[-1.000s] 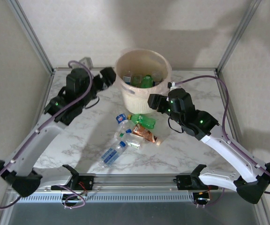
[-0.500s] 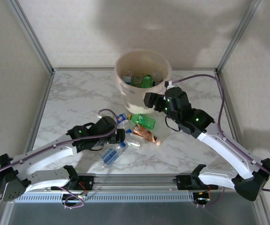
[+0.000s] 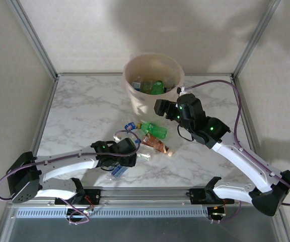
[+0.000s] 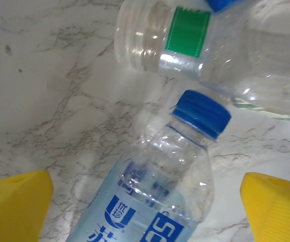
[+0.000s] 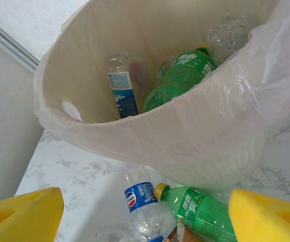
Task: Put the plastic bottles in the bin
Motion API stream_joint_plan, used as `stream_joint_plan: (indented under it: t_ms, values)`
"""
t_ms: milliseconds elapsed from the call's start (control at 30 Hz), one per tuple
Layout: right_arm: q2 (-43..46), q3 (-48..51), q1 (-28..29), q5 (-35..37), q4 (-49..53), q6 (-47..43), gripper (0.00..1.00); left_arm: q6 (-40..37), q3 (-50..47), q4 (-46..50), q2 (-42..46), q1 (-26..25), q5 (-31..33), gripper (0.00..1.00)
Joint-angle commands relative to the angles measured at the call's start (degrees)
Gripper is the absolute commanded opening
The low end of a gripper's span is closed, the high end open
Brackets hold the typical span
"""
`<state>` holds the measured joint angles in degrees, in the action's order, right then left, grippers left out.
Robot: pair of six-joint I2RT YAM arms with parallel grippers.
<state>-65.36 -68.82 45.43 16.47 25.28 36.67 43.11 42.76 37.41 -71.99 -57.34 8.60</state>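
Left gripper (image 4: pixel 145 212): open wide and holding nothing, 1 yellow pad (image 4: pixel 15 209) at each side of the blue-capped clear bottle (image 4: pixel 171 166), neither pad touching it. Bottle: lying flat on the marble table (image 4: pixel 44 80), crumpled at the shoulder, blue label toward the wrist, cap pointing away. Adjoining item: capless clear bottle (image 4: pixel 185 45) with a green label patch, lying just beyond the blue cap; whether the 2 touch cannot be told. Further items in the same heap, seen from above: green bottle (image 3: pixel 154 129) with yellow cap, and brown-orange labelled bottle (image 3: pixel 156 145). Bin (image 3: pixel 146 103): upright at the far middle of the table, beyond the heap, fitted with a thin bag liner (image 5: pixel 266 75). It holds at least 2 items: binned green bottle (image 5: pixel 181 75) and binned blue-labelled bottle (image 5: pixel 123 96). Right gripper (image 5: pixel 145 217): open, empty, poised just beside the near wall of the bin, the green bottle on the table in front of it. Step in hand, as judged: pick-up of the blue-capped bottle by the left arm. Handling advice: lower until the pads bracket the labelled body, not the narrow neck. Close gently across the width, since the thin crushed wall will likely give. Keep clear of the capless neighbour so it is not dragged, and lift straight before swinging to the bin.
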Motion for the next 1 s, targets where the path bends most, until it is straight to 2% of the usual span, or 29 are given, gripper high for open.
stream_joint_plan:
  t_ms: [0, 567, 967]
  values:
    - [0.61, -0.28, 0.54, 1.04, -0.58, -0.65, 0.86, 2.48, -2.63, -1.43, 1.08, -0.67, -0.31, 0.95]
    - [0.93, 0.80, 0.53, 0.61, -0.62, -0.01, 0.86, 4.27, -7.23, -4.88, -1.44, 0.21, 2.38, 0.87]
    - [0.60, 0.54, 0.49, 0.41, -0.56, 0.25, 0.87, 5.40, -8.94, -4.88, -0.49, 2.15, 3.37, 0.73]
